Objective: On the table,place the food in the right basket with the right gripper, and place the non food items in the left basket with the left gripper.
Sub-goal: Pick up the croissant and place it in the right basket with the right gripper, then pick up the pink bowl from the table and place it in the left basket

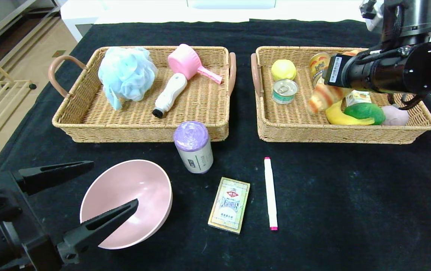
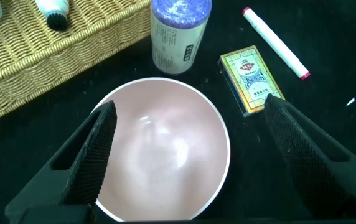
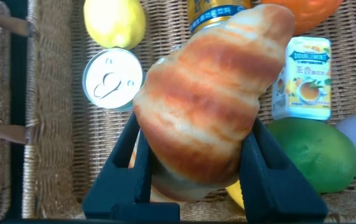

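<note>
Over the right basket (image 1: 335, 134) my right gripper (image 3: 196, 124) is opening around a striped bread roll (image 1: 324, 98), which hangs just above the banana (image 1: 345, 117) and tin can (image 1: 284, 90). At the near left my left gripper (image 1: 114, 183) stands open above the pink bowl (image 1: 136, 188), one finger (image 2: 94, 146) over its rim and the other past its far side by the card box (image 2: 251, 79). A purple bag roll (image 1: 193, 146) and a white marker (image 1: 270, 193) also lie on the black cloth. The left basket (image 1: 87, 126) holds a blue bath puff (image 1: 125, 75).
The left basket also holds a pink scoop (image 1: 185, 62) and a white brush (image 1: 168, 94). In the right basket lie a lemon (image 1: 283, 69), a drink can (image 1: 319, 64), a juice box (image 3: 302, 78) and a green mango (image 1: 366, 111). The table edge runs along the left.
</note>
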Motion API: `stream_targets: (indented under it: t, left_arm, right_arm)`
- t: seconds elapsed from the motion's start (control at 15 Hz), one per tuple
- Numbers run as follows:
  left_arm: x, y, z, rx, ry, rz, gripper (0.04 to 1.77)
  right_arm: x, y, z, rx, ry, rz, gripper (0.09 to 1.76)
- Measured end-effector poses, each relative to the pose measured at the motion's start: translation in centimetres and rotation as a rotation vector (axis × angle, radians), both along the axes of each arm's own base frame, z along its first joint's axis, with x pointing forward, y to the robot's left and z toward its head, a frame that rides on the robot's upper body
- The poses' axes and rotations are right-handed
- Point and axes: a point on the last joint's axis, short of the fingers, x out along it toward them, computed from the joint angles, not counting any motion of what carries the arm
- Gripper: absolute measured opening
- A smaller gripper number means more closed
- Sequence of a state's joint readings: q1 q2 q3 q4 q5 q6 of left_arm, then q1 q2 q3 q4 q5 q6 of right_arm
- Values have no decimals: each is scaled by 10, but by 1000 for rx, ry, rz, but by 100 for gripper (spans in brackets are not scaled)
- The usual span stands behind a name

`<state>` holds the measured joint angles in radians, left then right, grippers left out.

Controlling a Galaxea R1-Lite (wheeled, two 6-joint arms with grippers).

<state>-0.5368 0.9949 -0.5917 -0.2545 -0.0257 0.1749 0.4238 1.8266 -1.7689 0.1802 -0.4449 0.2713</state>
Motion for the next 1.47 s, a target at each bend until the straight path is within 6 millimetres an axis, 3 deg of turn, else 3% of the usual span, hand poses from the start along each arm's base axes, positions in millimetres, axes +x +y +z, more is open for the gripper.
stream_targets:
  t: [0.27,0.53,1.0,1.47]
  left_arm:
    - [0,0,0,0,-1,0,172]
    - [0,0,0,0,-1,0,172]
    - [0,0,0,2,2,0,172]
    - [0,0,0,3,1,-1,172]
  right_arm:
    - [-1,3,-1,-3,2,-13,119]
    - [-2,3,-3,-8,12,-9,141]
    - [-4,3,-4,-11,17,-6,158]
    - [-9,1,-5,-15,22,-7,166]
